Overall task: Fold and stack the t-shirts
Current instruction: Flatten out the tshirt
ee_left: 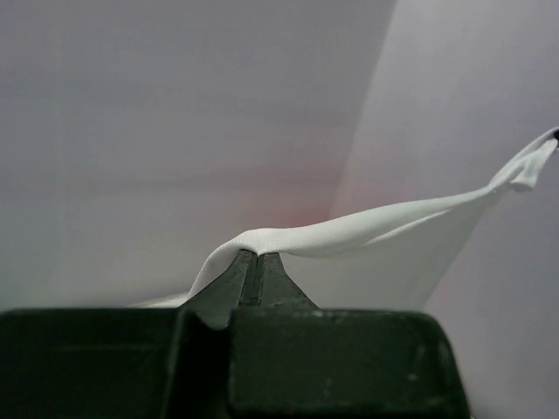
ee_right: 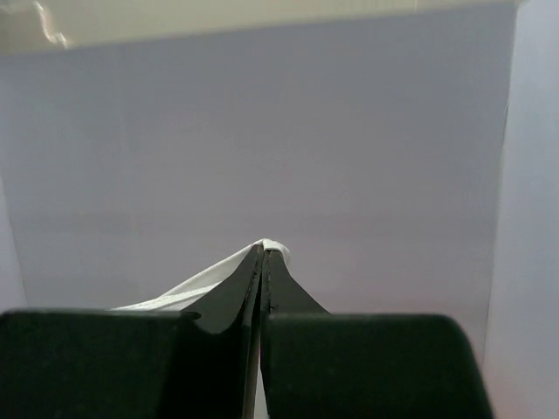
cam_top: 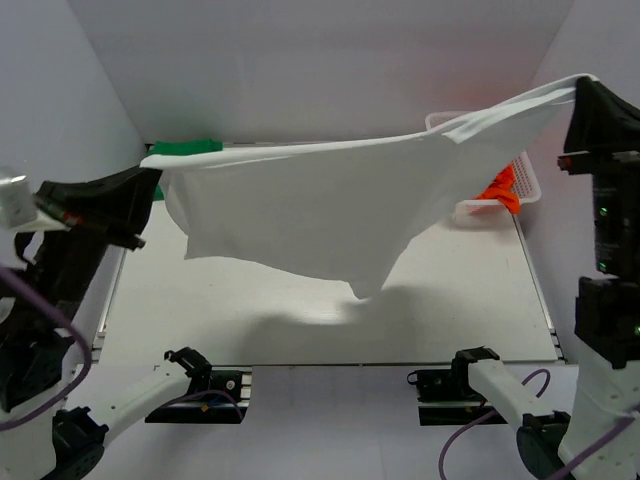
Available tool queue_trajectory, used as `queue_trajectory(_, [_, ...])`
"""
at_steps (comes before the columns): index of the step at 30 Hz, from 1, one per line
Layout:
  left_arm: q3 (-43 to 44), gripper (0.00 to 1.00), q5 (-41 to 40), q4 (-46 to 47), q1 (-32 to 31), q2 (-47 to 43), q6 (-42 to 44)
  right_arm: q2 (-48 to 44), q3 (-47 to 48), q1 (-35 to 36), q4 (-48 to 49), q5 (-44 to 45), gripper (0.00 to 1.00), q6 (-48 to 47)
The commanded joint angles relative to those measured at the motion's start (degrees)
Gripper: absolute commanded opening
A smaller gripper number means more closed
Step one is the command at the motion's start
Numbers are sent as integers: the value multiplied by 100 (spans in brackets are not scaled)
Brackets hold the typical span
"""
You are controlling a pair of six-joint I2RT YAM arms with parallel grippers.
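The white t-shirt (cam_top: 320, 210) hangs stretched in the air above the table, held at its two upper ends, its lower edge drooping to a point near the middle. My left gripper (cam_top: 150, 172) is shut on its left end, seen in the left wrist view (ee_left: 251, 255) with the shirt (ee_left: 367, 229) running off to the right. My right gripper (cam_top: 580, 85) is shut on its right end, higher up, and in the right wrist view (ee_right: 265, 250) the cloth (ee_right: 188, 285) bunches over the tips. The green t-shirt (cam_top: 185, 148) lies at the back left, mostly hidden behind the white one.
A white lattice basket (cam_top: 527, 180) with something orange (cam_top: 497, 188) in it stands at the back right, partly behind the shirt. The table (cam_top: 330, 330) lies below, with white walls on three sides.
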Motion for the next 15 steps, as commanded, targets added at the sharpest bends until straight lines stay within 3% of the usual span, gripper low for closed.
queue_trajectory(1, [141, 0, 671, 114, 22, -350, 18, -202, 482, -6, 136, -24, 0, -369])
queue_trajectory(9, [308, 0, 1435, 62, 22, -589, -255, -448, 782, -6, 39, -60, 0, -326])
queue_trajectory(15, [115, 0, 1164, -53, 22, -589, -430, -633, 536, -6, 48, -341, 0, -194])
